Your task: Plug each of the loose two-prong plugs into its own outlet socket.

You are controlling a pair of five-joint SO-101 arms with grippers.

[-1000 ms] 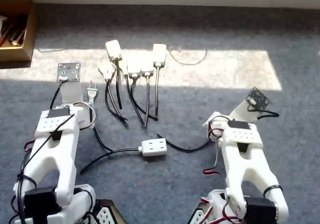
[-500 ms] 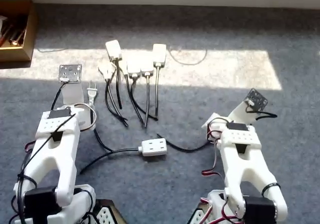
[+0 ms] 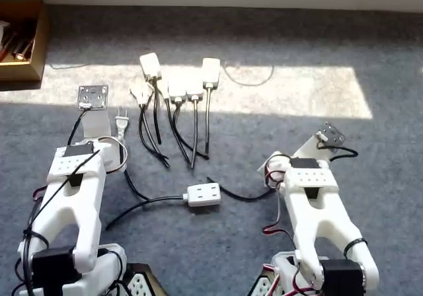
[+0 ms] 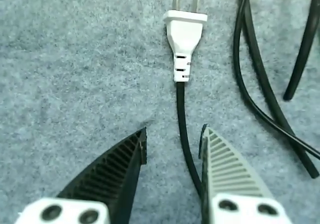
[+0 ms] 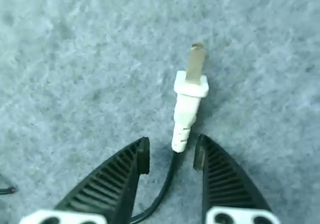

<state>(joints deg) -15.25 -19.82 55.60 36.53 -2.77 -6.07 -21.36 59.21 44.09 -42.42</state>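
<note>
A white two-prong plug (image 4: 185, 36) lies flat on the grey carpet, prongs pointing away from my left gripper (image 4: 173, 136). That gripper is open, and the plug's black cord (image 4: 184, 129) runs between its fingertips. In the high view this plug (image 3: 121, 119) lies just beyond the left arm (image 3: 73, 177). My right gripper (image 5: 171, 146) is open too, low over a second white plug (image 5: 189, 106), whose cord end sits between the fingertips. A white three-socket outlet block (image 3: 203, 194) lies between the two arms.
Several white socket blocks on black cords (image 3: 177, 88) lie in a row at the back, in a sunlit patch. A wooden box (image 3: 23, 41) stands at the far left corner. Loose black cords (image 4: 265, 84) curve across the carpet beside the left plug.
The right arm has swung a little to the left, toward the middle of the carpet. The left arm has barely moved.
</note>
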